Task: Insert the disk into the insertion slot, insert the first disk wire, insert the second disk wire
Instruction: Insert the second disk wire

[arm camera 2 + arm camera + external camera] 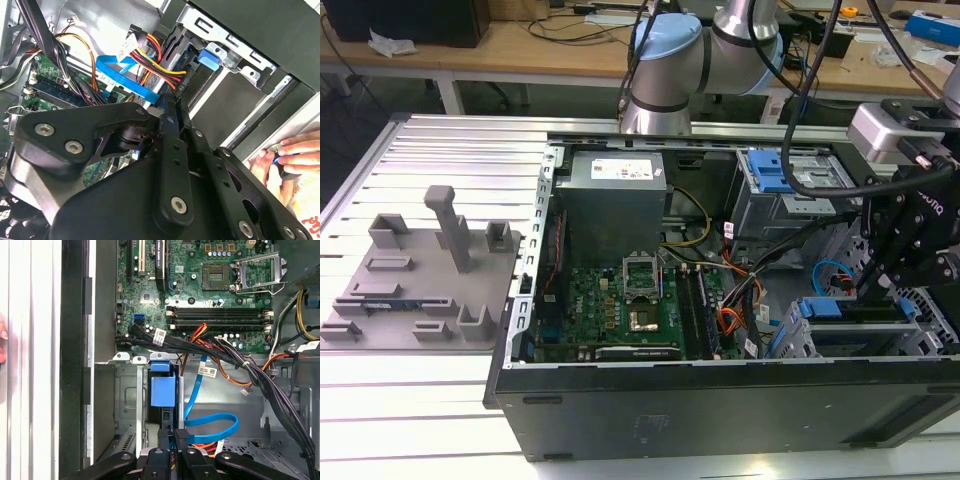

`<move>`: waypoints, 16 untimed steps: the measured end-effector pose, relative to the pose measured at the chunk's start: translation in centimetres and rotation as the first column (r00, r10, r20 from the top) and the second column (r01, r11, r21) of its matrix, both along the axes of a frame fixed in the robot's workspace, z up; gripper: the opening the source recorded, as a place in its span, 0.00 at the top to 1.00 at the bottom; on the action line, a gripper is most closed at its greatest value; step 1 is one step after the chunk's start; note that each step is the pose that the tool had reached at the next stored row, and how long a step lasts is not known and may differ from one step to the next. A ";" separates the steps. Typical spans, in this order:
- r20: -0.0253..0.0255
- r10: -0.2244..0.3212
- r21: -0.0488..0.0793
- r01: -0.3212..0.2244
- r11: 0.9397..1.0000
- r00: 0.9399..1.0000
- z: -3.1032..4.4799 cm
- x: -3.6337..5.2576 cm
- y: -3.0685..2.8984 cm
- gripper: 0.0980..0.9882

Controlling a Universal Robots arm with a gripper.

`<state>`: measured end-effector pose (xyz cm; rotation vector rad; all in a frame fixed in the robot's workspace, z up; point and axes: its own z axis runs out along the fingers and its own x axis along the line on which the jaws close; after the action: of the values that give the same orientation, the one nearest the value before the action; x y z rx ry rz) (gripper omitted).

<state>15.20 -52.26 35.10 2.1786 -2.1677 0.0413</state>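
Reaching down at the exterior view's right, the black gripper point(876, 290) stands over the silver disk in its bright blue plastic carrier point(832, 309), seated in the grey perforated metal slot point(798, 340). Its jaws pinch a black connector point(181, 434) with a flat blue cable point(212, 425) at the disk's end.

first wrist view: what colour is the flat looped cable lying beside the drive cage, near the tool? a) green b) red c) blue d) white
c: the flat cable looping beside the drive cage just above the tool is bright blue.
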 end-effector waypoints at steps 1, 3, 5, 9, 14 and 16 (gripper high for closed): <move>0.000 0.000 0.000 0.000 1.000 1.000 0.00 0.00 0.00 0.93; 0.000 0.000 0.000 0.000 1.000 1.000 0.00 0.00 0.00 0.93; 0.000 0.000 0.000 0.000 1.000 1.000 0.00 0.01 0.00 0.93; 0.000 0.000 0.000 0.000 1.000 1.000 -0.05 0.09 0.08 0.93; 0.000 0.001 0.000 -0.001 1.000 1.000 -0.16 0.10 0.14 0.93; 0.000 0.002 0.000 -0.002 1.000 1.000 -0.22 0.10 0.16 0.93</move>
<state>15.29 -52.10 34.88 2.1803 -2.1659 0.0415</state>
